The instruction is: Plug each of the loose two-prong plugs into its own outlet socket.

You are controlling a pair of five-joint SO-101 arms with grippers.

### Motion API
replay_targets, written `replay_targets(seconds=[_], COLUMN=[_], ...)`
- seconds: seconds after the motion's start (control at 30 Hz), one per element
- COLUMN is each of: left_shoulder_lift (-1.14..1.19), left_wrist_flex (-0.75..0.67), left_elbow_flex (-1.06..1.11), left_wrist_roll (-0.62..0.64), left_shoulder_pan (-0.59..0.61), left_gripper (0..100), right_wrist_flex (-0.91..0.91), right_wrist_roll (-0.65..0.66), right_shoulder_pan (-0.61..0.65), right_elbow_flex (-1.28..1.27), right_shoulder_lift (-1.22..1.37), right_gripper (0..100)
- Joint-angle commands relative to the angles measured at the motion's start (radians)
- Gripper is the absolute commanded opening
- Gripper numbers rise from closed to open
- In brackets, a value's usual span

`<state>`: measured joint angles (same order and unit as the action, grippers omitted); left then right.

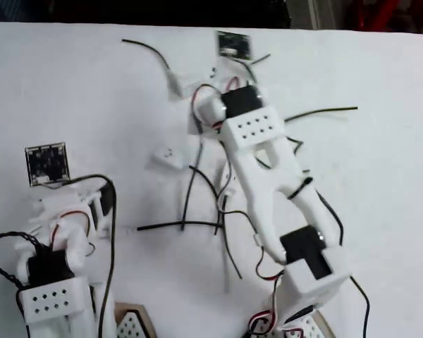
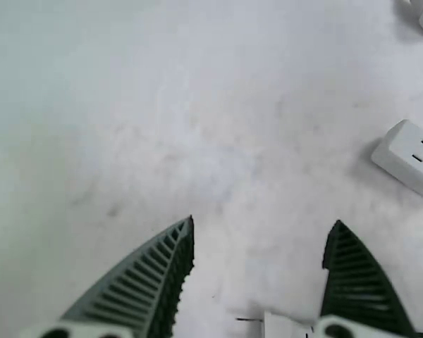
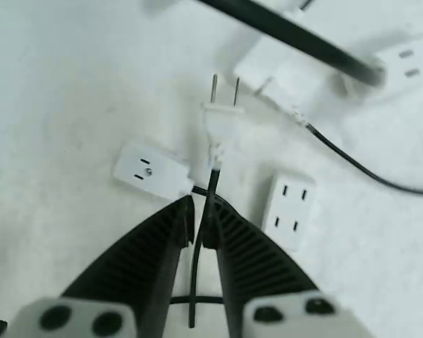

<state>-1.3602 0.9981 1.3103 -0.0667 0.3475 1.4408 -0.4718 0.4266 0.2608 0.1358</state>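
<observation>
Your right gripper (image 3: 199, 208) is clenched on the thin black cord (image 3: 211, 179), gripping it just behind the white two-prong plug (image 3: 222, 120). The plug sits past the fingertips with its two metal prongs pointing away from them, in no socket. A white single-socket outlet block (image 3: 149, 171) lies just beside one fingertip. A white double outlet block (image 3: 287, 211) lies near the other. Farther out, a thick black cable (image 3: 289, 32) crosses in front of another white outlet (image 3: 403, 65). Your left gripper (image 2: 263, 224) is spread wide with nothing between its ridged green fingers (image 2: 155, 282), over the bare white table (image 2: 127, 105). A white outlet block (image 2: 409, 156) lies off to one side. From above, the right arm (image 1: 268, 176) stretches to mid-table among loose black cords, and the left arm (image 1: 56, 282) sits at the near corner.
</observation>
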Motion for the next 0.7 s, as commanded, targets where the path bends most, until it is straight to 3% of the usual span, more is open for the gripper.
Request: replay_targets(seconds=[0.0,0.13,0.3,0.5,0.67], left_shoulder_lift=[-0.01,-0.01,-0.01,-0.01,-0.01], left_wrist_flex=[-0.021,-0.021,-0.071,-0.074,-0.072], left_elbow_flex=[-0.005,-0.003,0.025,0.026,0.026], left_wrist_roll=[0.0,0.0,0.002,0.002,0.002], left_shoulder_pan=[0.007,0.007,0.007,0.007,0.007], left_gripper=[29,29,29,29,29], right_wrist_flex=[0.117,0.262,0.271,0.232,0.042], right_wrist_roll=[-0.103,-0.14,-0.094,0.072,0.112], right_shoulder_pan=[-0.071,-0.154,-0.213,-0.107,-0.013], right_elbow_flex=[0.044,0.044,-0.021,-0.028,-0.063], right_shoulder_lift=[-0.084,-0.09,-0.097,-0.093,-0.058], right_gripper=[1.8,1.8,1.7,1.8,6.7])
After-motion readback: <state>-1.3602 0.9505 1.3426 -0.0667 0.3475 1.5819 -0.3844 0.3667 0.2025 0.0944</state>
